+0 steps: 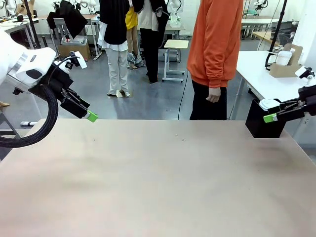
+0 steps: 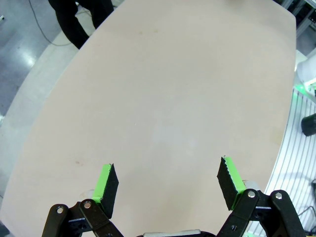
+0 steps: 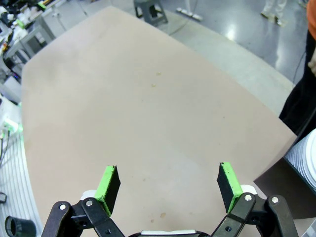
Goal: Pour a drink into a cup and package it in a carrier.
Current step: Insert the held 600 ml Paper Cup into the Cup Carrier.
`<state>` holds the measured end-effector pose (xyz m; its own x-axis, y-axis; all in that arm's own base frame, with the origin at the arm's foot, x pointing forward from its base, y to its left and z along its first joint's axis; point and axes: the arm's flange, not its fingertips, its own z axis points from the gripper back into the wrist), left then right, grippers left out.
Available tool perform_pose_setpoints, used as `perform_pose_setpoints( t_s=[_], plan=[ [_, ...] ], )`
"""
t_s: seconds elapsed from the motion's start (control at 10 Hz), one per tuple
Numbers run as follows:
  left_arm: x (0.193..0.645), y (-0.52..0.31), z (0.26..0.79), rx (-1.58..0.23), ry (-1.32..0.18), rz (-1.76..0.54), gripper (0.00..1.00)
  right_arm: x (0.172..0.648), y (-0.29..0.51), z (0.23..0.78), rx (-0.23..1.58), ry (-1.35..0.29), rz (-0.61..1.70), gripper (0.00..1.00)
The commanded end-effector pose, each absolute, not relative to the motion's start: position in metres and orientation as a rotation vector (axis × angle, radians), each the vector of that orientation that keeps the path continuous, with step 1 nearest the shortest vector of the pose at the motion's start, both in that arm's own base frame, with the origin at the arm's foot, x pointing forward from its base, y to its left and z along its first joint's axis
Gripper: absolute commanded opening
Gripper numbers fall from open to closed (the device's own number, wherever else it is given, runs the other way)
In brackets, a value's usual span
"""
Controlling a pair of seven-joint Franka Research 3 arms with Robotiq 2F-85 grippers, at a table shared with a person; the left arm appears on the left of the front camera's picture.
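1. Nothing has been started, by my judgement: the left gripper [image 2: 168, 185] and right gripper [image 3: 168, 186] both hang spread and empty over the bare table [image 1: 158, 182], near its left and right edges.
2. The carrier [image 1: 288, 63], brown cardboard with a white cup [image 1: 283, 58] in it, stands on a separate white table behind the right far corner.
3. Next, someone must bring the cup and drink within reach.
4. A black box [image 1: 264, 121] sits at the table's right far corner.

Matt, smooth beige table [image 1: 158, 187]; matt black box [image 1: 264, 129]; brown cardboard carrier [image 1: 288, 63]; textured green pads [image 2: 228, 174].
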<state>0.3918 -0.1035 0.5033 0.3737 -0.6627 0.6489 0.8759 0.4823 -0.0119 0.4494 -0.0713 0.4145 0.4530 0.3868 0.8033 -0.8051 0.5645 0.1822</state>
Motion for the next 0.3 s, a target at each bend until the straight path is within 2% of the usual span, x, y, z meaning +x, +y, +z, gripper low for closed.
perform_pose_setpoints(
  t_s=[0.0,0.2],
  plan=[
    [0.3925,-0.1025,0.5016,-0.398,-0.648,-1.021,1.00,0.4484,-0.0715,0.4150,0.613,-0.785,0.799,1.00],
    [0.3925,-0.1025,0.5016,-0.398,-0.648,-1.021,1.00,0.4484,-0.0715,0.4150,0.613,-0.785,0.799,1.00]
  ],
)
